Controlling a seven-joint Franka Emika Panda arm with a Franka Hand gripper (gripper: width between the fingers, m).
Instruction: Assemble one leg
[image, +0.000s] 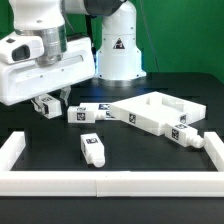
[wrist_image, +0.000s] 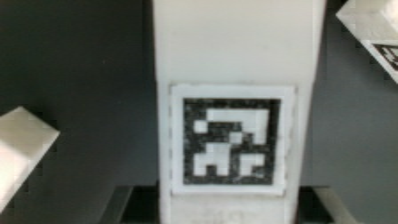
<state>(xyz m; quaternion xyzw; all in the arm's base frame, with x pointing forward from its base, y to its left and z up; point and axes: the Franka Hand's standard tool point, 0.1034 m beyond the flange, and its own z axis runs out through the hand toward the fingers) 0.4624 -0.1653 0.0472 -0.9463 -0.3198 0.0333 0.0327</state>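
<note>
My gripper (image: 50, 104) is at the exterior view's left, low over the table, and shut on a white leg (image: 46, 108) with a black-and-white tag. In the wrist view this leg (wrist_image: 228, 80) fills the middle, its tag facing the camera, and its near end sits between the two dark fingers (wrist_image: 141, 204) of the gripper (wrist_image: 224, 206). Three more legs lie loose: one (image: 92, 148) near the front, one (image: 84, 114) just beside the gripper, and one (image: 183, 135) against the large square panel (image: 152, 108).
The square panel with recesses lies at centre right. White border rails run along the left (image: 12, 152), the front (image: 110, 182) and the right (image: 214, 150). The arm's white base (image: 118, 50) stands behind.
</note>
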